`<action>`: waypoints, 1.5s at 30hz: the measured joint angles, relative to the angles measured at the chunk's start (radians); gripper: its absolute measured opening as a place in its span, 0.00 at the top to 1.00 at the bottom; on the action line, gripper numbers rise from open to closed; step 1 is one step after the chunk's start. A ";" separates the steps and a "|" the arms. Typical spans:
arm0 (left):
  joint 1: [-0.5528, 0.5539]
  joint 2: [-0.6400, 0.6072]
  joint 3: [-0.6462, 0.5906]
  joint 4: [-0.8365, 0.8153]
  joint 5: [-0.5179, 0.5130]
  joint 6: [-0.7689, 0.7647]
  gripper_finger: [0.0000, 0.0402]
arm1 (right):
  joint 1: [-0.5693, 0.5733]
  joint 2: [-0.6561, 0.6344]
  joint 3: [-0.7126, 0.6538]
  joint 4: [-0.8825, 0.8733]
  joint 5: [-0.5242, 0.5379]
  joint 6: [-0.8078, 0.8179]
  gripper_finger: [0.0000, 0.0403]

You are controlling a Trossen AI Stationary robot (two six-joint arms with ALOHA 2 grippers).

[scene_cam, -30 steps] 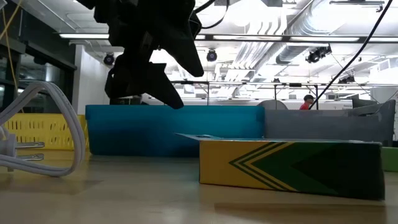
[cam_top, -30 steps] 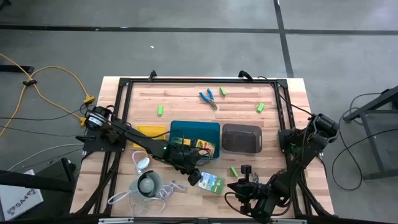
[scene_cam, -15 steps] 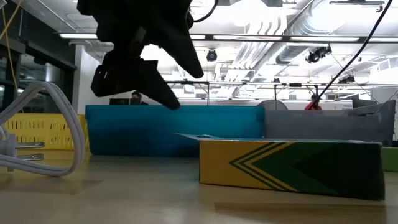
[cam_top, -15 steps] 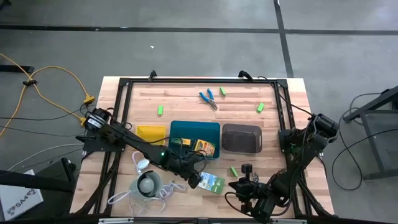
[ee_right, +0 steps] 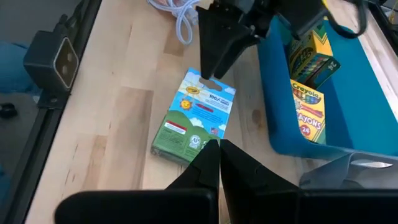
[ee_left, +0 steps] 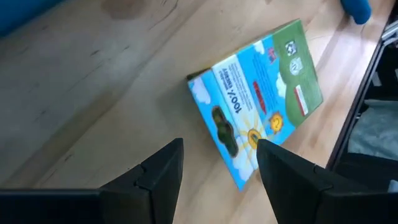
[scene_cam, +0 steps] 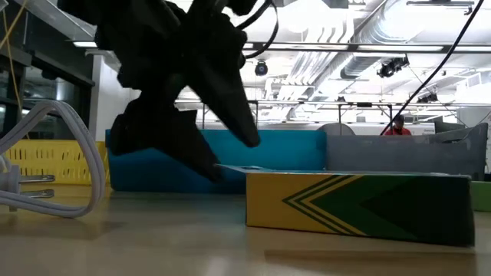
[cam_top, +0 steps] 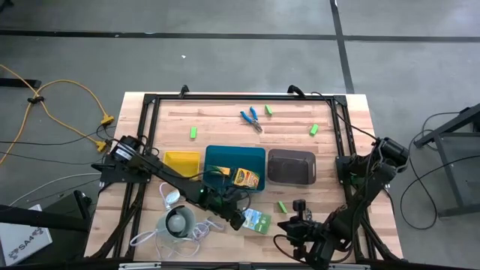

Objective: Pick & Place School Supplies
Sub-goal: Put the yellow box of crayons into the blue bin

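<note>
Judging the approach step under way, we find the left gripper (ee_left: 217, 171) partly open, empty over the flat pack (ee_left: 256, 98), needing descent; right gripper (ee_right: 219, 163) shut, empty.

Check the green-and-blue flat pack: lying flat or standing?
Lying flat: the flat pack rests face-down on the table, printed back showing, under the left gripper.

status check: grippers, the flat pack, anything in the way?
Left gripper open, hanging over flat pack, not gripping. Right gripper shut, parked near table's front edge. Pack flat on wood beside teal tray; nothing blocking it.
</note>
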 joint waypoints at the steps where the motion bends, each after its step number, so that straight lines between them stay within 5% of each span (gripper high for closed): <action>1: 0.000 0.000 0.000 0.007 0.002 0.000 0.50 | 0.000 0.000 0.000 0.001 0.000 0.002 0.99; 27: 0.005 0.042 0.000 0.103 0.087 0.026 0.51 | 0.018 0.000 0.000 0.032 0.001 0.007 0.99; 45: 0.005 0.042 0.000 0.095 0.101 0.003 0.76 | 0.023 0.000 0.000 0.034 0.001 0.008 0.99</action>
